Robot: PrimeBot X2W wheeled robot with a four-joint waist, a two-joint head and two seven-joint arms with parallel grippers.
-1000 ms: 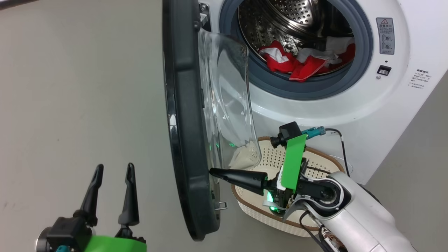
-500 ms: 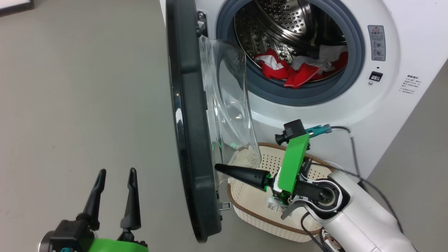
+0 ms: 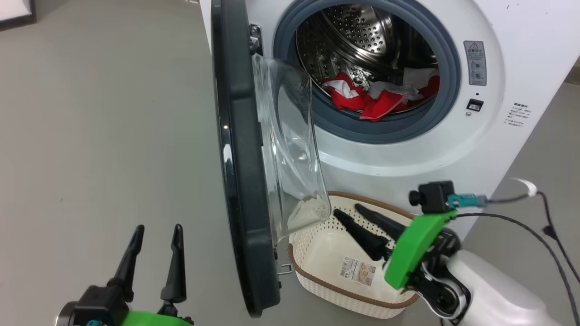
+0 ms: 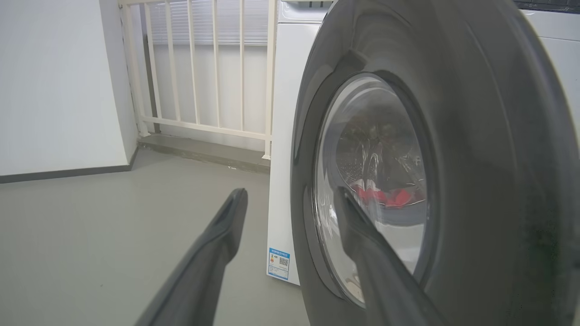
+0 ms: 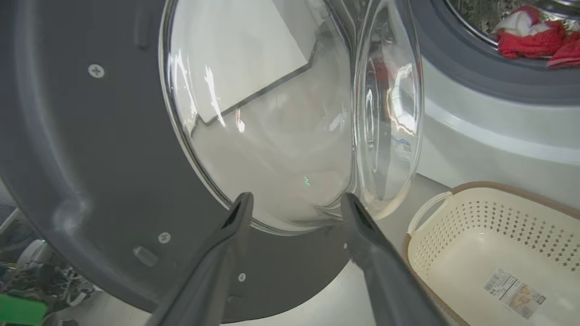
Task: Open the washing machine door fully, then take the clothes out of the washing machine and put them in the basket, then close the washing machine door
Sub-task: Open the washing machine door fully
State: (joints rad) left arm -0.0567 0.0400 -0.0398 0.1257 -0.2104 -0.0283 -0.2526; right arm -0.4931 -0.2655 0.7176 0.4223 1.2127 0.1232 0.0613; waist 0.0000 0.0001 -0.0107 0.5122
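Note:
The washing machine [image 3: 408, 158] stands with its door [image 3: 240, 158] swung out, edge-on to the head view, the glass bowl [image 3: 290, 149] facing the drum. Red and white clothes [image 3: 376, 97] lie in the drum. The cream basket [image 3: 324, 253] sits on the floor below the opening, holding no clothes. My right gripper [image 3: 348, 210] hovers open over the basket, pointing at the door's inner face [image 5: 90, 158]; nothing is between its fingers. My left gripper [image 3: 158, 228] is open at the lower left, outside the door [image 4: 476, 136].
Grey floor [image 3: 104, 136] stretches to the left of the door. A white railing [image 4: 199, 68] and a white wall [image 4: 59, 90] stand beyond it. A dark cable [image 3: 521, 217] loops from my right wrist beside the machine's front corner.
My right gripper has gone from shut to open and has drawn back to the right, away from the door's inner side. The head camera has shifted a little. The left gripper stays open.

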